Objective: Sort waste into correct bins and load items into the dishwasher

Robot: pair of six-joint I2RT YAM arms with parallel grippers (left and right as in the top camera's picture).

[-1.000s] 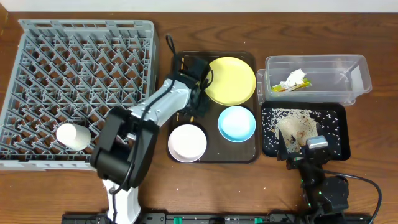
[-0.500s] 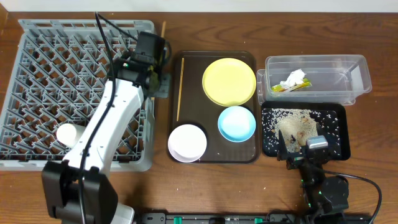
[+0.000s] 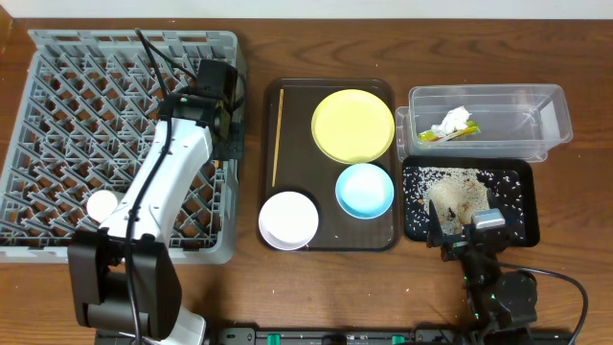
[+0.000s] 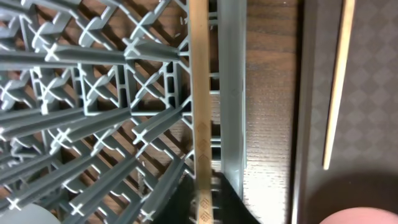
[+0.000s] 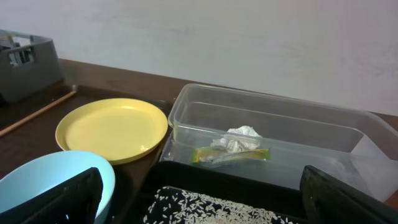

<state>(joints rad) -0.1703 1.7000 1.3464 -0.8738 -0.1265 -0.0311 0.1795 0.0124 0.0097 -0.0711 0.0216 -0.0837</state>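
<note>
My left gripper is opening to release a wooden chopstick over the right edge of the grey dish rack, lengthwise along the rim. The second chopstick lies on the brown tray; it also shows in the left wrist view. A white cup lies in the rack. The yellow plate, blue bowl and white bowl sit on the brown tray. My right gripper is open and empty at the front edge of the black tray.
The clear tub holds crumpled paper and the wrapper. Rice covers the black tray. The brown tray lies between the rack and the bins. Bare wooden table runs along the front.
My left arm has swung from the brown tray over to the rack's right edge, carrying one chopstick, then shifted a little nearer. The right arm has not moved.
</note>
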